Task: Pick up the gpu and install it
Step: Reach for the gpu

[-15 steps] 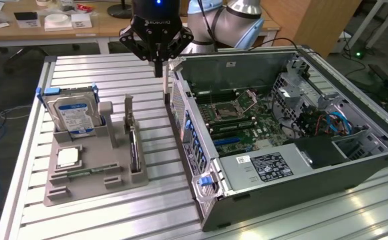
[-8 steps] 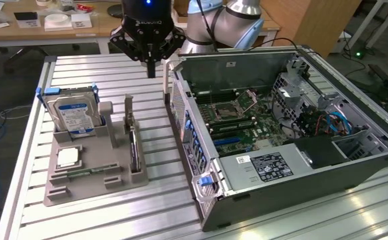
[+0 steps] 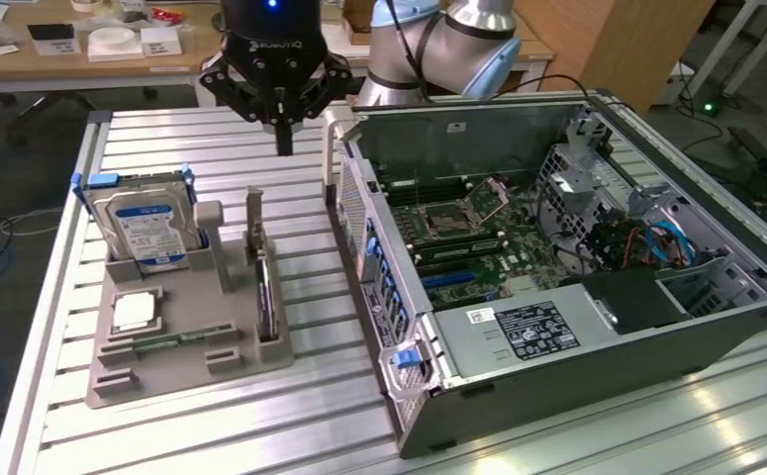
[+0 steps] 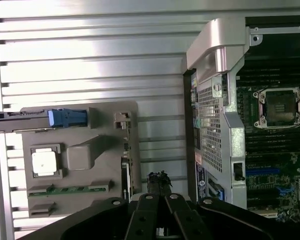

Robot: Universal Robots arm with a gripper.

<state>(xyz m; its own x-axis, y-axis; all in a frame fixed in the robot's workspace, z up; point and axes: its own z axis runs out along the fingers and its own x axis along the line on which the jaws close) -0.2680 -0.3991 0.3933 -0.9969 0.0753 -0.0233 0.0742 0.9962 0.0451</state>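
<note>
The black two-fingered pincer (image 3: pixel 283 146) hangs point-down on the single arm, its fingers pressed together with nothing between them. It is raised above the ribbed aluminium surface (image 3: pixel 198 139), just off the rear corner of the open computer case (image 3: pixel 555 257).

In the exterior view, the gpu (image 3: pixel 267 292) lies at about 6 o'clock from the pincer. It is a thin dark circuit card with a grey metal bracket, and it stands on edge in a slot of the grey plastic holder tray (image 3: pixel 192 346). Its long axis runs 12 to 6, nearly in line with the pincer, and the bracket end is the end nearer the pincer. The wrist view shows the same alignment, with the pincer (image 4: pixel 159 181) just beside the line of the card's edge (image 4: pixel 124 172) and apart from it. Nothing has been picked up yet.

At 9 o'clock from the card, in the same tray, stand the silver hard drive with a blue label (image 3: pixel 145 226) and the small square silver processor chip (image 3: pixel 137 312). At 3 o'clock is the case, lying on its side with the green motherboard exposed.

Beyond the surface, at 12 o'clock, are a wooden desk (image 3: pixel 79 64) with small boxes on it and a wooden cabinet (image 3: pixel 608 40). Cables trail on the floor.
</note>
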